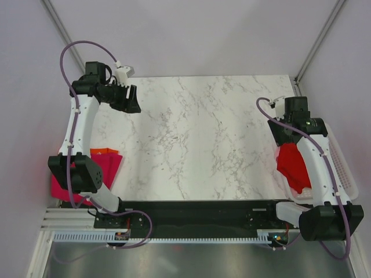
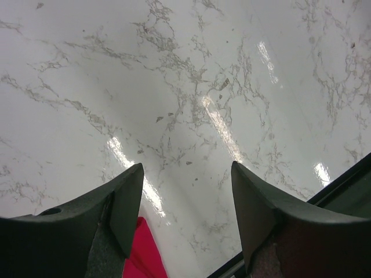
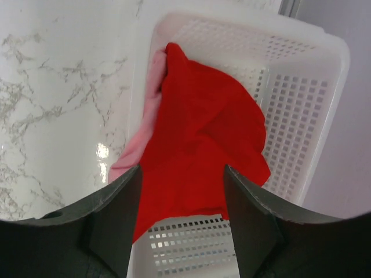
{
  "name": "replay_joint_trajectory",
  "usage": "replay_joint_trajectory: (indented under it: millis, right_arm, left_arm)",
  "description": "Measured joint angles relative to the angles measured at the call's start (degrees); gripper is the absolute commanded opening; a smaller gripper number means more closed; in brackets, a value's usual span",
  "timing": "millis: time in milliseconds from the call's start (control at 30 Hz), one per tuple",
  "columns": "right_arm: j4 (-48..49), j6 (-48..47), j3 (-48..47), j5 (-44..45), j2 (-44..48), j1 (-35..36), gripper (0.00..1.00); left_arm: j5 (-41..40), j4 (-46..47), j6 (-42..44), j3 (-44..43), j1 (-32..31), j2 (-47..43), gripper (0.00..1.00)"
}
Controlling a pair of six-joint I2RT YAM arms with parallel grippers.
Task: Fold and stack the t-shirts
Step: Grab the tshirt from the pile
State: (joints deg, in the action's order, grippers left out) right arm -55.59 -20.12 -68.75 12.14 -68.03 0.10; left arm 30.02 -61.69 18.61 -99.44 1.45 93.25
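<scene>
Red t-shirt (image 3: 197,133) lengthwise along the basket (image 3: 301,116) (pale pink one (image 3: 149,101) beneath), both sets of jaws apart, empty

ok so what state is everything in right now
red t-shirt: crumpled, in the basket
pale pink t-shirt: crumpled, beneath the red one
magenta t-shirt: at the table's left edge, partly hidden
orange t-shirt: only an edge shows
basket: upright, holding two shirts
left gripper: open, empty
right gripper: open, empty, above the basket
</scene>
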Motion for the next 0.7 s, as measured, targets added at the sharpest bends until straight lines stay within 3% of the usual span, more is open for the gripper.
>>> replay_joint_trajectory:
  millis: [467, 667, 700]
  right_arm:
    - [-16.09, -3.23, 2.08, -7.23, 1.55, -1.77, 0.57]
    - [-18.38, -3.89, 4.46, -7.85, 1.2, -1.77, 0.33]
    - [-18.6, -4.04, 4.55, -7.82, 1.09, -1.77, 0.21]
  left_arm:
    - [0.0, 0.0, 1.14, -1.14, -0.55, 1.53, 0.66]
    - [0.0, -0.02, 1.25, -1.14, -0.57, 2.03, 0.65]
    - [0.02, 0.0, 1.25, -1.14, -0.57, 2.19, 0.65]
